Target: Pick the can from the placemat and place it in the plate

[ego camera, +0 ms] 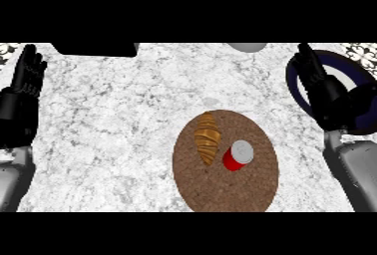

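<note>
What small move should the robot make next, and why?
Probably move the right hand down-left toward the can. The can sits untouched on the placemat beside the croissant, while this hand is open over the plate, nearer to the can than the left hand, which rests open at the left edge.

A golden-brown croissant [208, 138] lies just beside the left of the red metal can [238, 155] on the round brown woven placemat [243, 194], while the can's right side, toward the dark-blue-rimmed plate [353, 64], stands open.
</note>
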{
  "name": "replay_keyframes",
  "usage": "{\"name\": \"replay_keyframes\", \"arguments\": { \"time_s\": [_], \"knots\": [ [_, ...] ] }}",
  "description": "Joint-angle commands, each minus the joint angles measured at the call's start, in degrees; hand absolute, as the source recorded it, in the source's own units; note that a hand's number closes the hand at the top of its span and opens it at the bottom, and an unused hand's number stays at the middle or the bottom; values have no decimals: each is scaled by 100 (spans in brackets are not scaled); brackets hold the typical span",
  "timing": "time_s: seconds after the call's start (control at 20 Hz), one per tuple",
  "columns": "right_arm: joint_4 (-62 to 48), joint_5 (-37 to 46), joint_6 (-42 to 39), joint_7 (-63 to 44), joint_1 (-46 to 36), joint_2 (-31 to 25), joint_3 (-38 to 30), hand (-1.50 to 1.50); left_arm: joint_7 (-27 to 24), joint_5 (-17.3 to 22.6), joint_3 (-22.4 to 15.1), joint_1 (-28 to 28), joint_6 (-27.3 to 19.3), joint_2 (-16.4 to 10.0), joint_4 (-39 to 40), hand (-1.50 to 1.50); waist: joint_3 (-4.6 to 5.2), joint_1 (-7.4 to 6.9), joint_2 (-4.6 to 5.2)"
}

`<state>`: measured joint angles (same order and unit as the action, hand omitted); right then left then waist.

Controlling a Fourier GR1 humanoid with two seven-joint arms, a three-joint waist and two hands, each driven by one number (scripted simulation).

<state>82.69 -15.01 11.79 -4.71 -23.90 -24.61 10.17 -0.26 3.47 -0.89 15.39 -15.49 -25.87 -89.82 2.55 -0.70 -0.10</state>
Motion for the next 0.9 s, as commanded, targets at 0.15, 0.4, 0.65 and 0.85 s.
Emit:
{"name": "replay_keyframes", "arguments": {
  "time_s": [0.15, 0.4, 0.65, 0.85],
  "knots": [
    [850, -1382, 267, -202, 17, 1231, -480, -150, -279, -217, -92, -974, 216, -165, 365, 0, -255, 67, -17],
    [1344, 180, 2199, 387, 735, 1379, -386, -150, -172, -327, -353, -1677, 320, -126, 471, 0, -242, 237, -75],
    [2899, 848, 3231, 980, 1995, 2346, 459, -150, -461, -319, -311, -1964, 400, -117, 483, 0, -248, 234, -62],
    [3992, 1438, 3384, 803, 3031, 2150, 1473, -150, -770, -493, -339, -2128, 367, 76, 565, 0, -251, 128, -18]
  ]
}}
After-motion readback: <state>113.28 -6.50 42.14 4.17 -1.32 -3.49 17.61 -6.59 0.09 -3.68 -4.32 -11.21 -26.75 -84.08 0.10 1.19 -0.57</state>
